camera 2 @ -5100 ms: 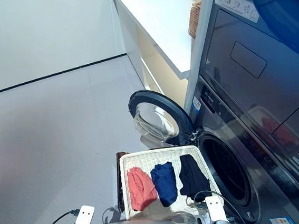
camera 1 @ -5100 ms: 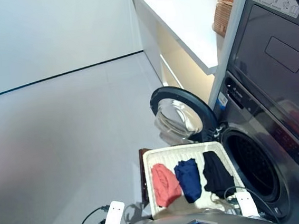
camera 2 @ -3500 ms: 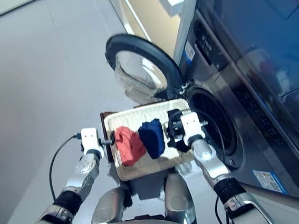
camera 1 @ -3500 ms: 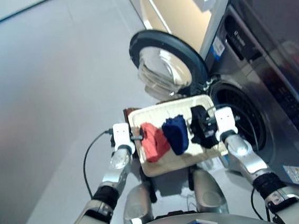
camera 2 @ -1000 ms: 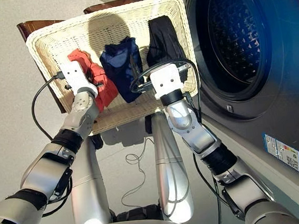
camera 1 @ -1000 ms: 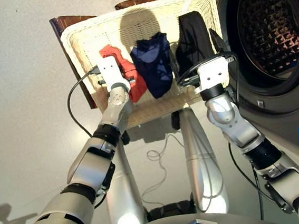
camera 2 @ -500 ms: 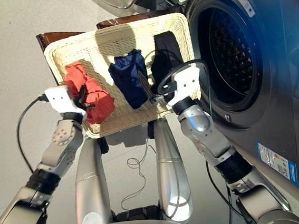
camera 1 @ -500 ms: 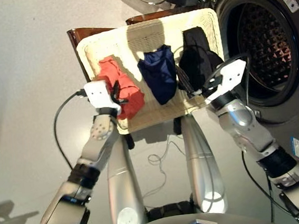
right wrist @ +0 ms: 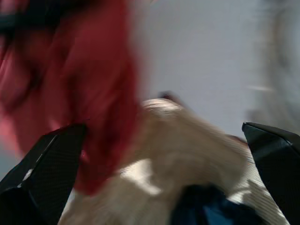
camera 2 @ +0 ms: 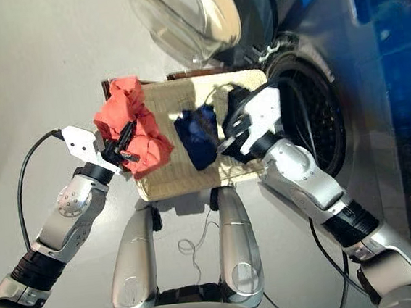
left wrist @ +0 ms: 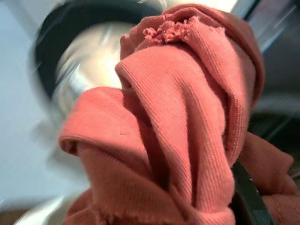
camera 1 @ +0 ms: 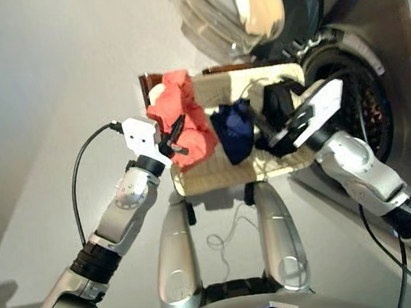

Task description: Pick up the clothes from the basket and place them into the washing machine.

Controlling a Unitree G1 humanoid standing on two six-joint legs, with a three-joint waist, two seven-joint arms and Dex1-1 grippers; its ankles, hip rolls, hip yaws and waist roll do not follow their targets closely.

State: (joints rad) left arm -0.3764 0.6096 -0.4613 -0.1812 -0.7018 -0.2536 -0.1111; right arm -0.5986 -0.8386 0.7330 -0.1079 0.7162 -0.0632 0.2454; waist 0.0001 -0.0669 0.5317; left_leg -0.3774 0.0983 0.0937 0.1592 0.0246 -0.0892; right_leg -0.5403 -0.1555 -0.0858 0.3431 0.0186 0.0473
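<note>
Left gripper point(camera 2: 126, 148) clamped on coral-red garment point(camera 2: 133, 124), bunched, raised over left rim of basket point(camera 2: 165, 178). Navy garment point(camera 2: 198, 138) and black garment point(camera 1: 279, 103) lay in basket. Right gripper point(camera 1: 280, 134) spread apart, empty, above them. Washing machine point(camera 1: 365, 109) at right, door point(camera 2: 185, 17) open. Risk: loose cloth (hanging low) snagging rim, dropping short of drum. Blue labels present, writing unreadable.

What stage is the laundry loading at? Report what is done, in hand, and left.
Done: nothing shows inside the washing machine drum yet; its door stands open.
In hand: the left gripper has the coral-red garment clamped and lifted above the basket.
Left: the navy garment and the black garment lie in the basket; the right gripper hovers there, jaws open and empty.
</note>
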